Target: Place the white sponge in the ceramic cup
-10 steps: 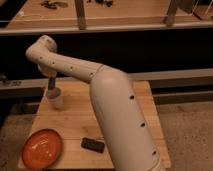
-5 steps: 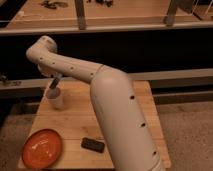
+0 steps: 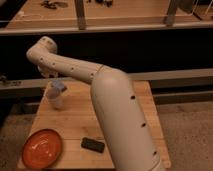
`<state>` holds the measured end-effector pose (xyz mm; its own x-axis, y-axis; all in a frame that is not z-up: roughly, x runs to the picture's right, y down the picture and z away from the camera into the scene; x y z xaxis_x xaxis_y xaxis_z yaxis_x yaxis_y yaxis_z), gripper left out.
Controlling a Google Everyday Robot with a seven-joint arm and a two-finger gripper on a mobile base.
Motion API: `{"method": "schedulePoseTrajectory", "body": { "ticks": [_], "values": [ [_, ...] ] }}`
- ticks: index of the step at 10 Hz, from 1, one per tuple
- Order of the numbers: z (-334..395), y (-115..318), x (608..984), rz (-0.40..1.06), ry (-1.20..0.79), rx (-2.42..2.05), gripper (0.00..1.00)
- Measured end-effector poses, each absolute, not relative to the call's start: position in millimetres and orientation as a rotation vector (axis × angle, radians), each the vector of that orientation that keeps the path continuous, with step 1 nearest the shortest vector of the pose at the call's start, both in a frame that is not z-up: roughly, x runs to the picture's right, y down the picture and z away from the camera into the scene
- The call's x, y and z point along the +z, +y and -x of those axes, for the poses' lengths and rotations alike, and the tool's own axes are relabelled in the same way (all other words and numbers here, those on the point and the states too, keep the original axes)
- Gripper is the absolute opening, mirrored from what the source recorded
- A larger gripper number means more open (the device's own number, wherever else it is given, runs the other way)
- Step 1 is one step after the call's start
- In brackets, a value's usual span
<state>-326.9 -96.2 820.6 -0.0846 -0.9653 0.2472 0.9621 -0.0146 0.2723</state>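
Pincer above ceramic cup; orange plate nearby

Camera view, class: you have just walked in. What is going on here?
A robot arm reaches across the wooden table to a far corner. Its pincer is just above the ceramic cup, with the white sponge poking out of the cup's mouth. Whether it grips the sponge is unclear. An orange plate and a black object lie near the front.

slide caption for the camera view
Robot gripper over the ceramic cup with the white sponge at its rim; orange plate and flat black object nearby on the wooden table.
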Motion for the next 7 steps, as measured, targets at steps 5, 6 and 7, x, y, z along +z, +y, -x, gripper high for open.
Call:
{"method": "schedulePoseTrajectory", "body": {
  "ticks": [5, 6, 7],
  "values": [
    [332.6, -92.6, 818.4, -0.021, -0.430, -1.612, 0.15],
    [332.6, -92.6, 818.4, -0.021, -0.430, -1.612, 0.15],
    [333.2, -92.3, 818.3, -0.021, -0.431, -1.612, 0.15]
  ]
}}
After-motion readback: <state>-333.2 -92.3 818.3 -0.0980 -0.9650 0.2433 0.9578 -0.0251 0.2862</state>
